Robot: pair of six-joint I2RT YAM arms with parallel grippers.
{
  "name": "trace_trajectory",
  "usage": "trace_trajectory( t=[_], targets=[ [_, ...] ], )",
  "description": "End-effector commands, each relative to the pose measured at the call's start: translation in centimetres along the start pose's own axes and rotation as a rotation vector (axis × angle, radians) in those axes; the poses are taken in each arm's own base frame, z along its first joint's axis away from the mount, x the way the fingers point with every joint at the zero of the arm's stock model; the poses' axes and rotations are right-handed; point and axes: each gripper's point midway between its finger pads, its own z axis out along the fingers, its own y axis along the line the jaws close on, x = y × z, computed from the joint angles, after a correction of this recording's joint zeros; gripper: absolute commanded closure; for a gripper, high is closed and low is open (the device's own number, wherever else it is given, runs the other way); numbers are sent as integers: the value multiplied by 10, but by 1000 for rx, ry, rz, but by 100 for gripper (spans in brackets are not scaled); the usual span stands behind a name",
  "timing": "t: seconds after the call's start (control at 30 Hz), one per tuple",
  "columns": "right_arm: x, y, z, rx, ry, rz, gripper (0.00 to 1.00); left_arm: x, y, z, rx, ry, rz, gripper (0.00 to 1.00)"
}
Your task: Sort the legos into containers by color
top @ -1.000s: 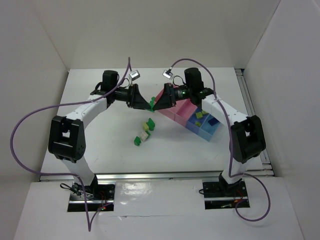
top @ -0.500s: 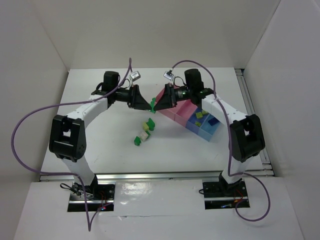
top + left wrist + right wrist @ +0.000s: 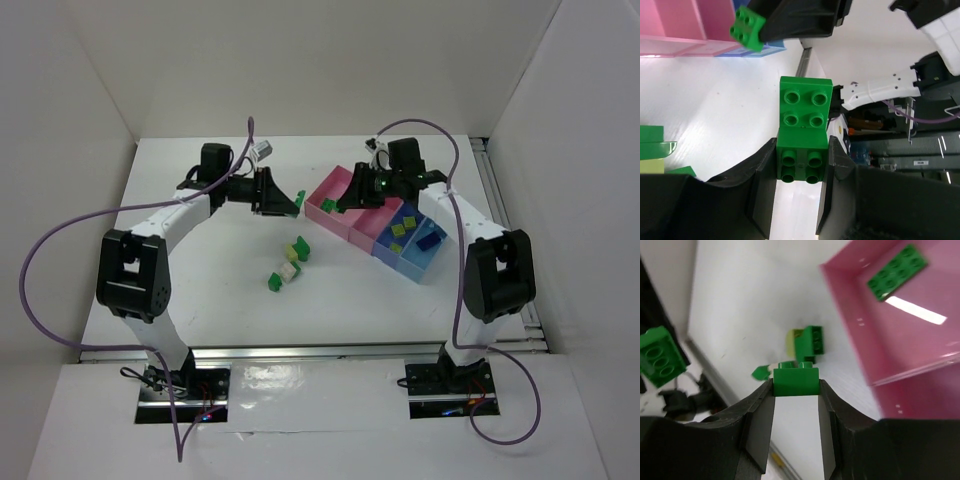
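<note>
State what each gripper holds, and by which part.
The left gripper clamps a green brick by the two sides of its near end. The right gripper clamps a second green brick by its opposite sides.

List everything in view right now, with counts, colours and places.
containers: one joined row, pink and blue boxes, right of mid-table
left-held brick: one, green, in the left tool
right-held brick: one, green, in the right tool
flat brick: one, green, in a pink box
pale bricks: a few, yellow-green, in a blue box
blue brick: one, dark blue, in a light-blue box
loose bricks: about four, green, yellow-green and cream, mid-table
table: one, white
cables: two, purple, looping from the arms
arms: two, black and white, near edge
left tool: shut on its brick
right tool: shut on its brick
</note>
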Motion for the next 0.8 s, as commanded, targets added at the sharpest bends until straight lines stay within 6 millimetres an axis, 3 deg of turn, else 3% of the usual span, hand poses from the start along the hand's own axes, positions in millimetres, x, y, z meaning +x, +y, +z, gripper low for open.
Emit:
trace_trajectory(
  t=[0.0,0.1,0.13,0.2,0.23,0.3,0.33,0.37,0.4,0.47,0.53,0.57,0.6,0.63,0.67,0.77],
  targets=[
    [-50,-27,-9,239,-151,-18,77,2,22,2,-81,-14,-45,100],
    [-61,-44,3,312,-169,-16,77,6,31,1,-145,-17,-86,100],
    [-74,-48,2,346,-203,-24,77,2,35,-1,-192,-34,-68,100],
    [-76,-59,14,367,-188,-14,74,1,41,-3,-234,-41,-76,100],
    [-89,-57,15,371,-215,-12,74,4,49,-5,-284,-44,-109,100],
    [-89,-66,22,395,-198,-1,69,3,50,-6,-294,-42,-89,100],
    [-92,-71,29,399,-190,3,51,6,53,-6,-298,-34,-106,100],
    [-88,-72,33,416,-167,9,39,6,52,-5,-289,-31,-107,100],
    [-86,-74,34,421,-154,15,30,6,52,-5,-289,-31,-107,100],
    [-85,-73,35,414,-147,7,23,7,49,-5,-269,-22,-96,100],
    [-89,-47,24,347,-178,-34,23,8,46,-4,-252,-15,-87,100],
    [-77,-46,24,323,-158,-44,26,6,39,-4,-225,-10,-78,100],
    [-77,-26,24,220,-166,-70,30,8,41,-3,-215,-2,-78,100],
    [-78,-6,13,155,-182,-95,30,9,39,-3,-204,3,-68,100],
    [-62,-2,14,110,-151,-92,30,7,39,-2,-194,7,-70,100],
    [-51,35,5,-101,-125,-91,26,7,35,-1,-166,14,-53,100]
  ],
)
